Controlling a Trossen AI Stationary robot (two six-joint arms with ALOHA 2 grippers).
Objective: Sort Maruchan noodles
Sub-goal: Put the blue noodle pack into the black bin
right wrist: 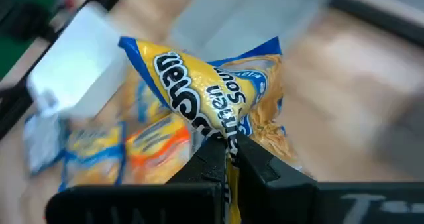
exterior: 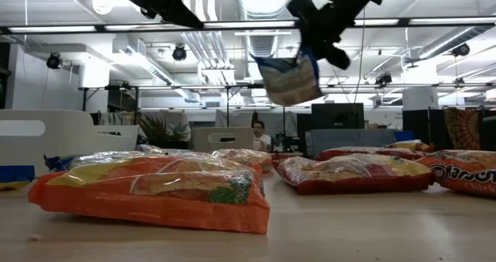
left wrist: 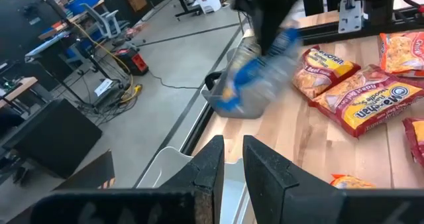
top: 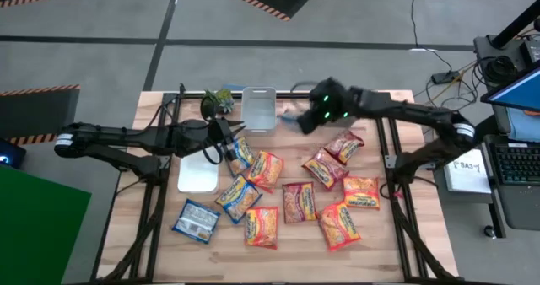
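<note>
My right gripper (right wrist: 228,148) is shut on a blue-and-yellow Maruchan packet (right wrist: 212,98). It holds the packet in the air near the clear bin (top: 259,108) at the table's far edge; the packet (exterior: 291,77) hangs high in the low view. My left gripper (left wrist: 232,161) is empty, its fingers a little apart, and hovers near the white tray (top: 198,174) and another blue packet (top: 240,154). Orange packets (top: 264,169), red packets (top: 344,146) and a blue packet (top: 197,220) lie flat on the wood. My right gripper pinches the blue-and-yellow packet between its two fingers at one edge (right wrist: 228,134), coming from above. The packet is lifted clear of the table and hangs below the fingers (exterior: 314,41), tilted, with its crinkled body bulging out in front of them.
A small green plant (top: 218,101) stands at the far edge, left of the clear bin. Black frame rails (top: 390,158) run along the table's left and right sides. Bare wood (top: 371,243) shows along the near edge. A person (exterior: 258,134) sits far behind the table.
</note>
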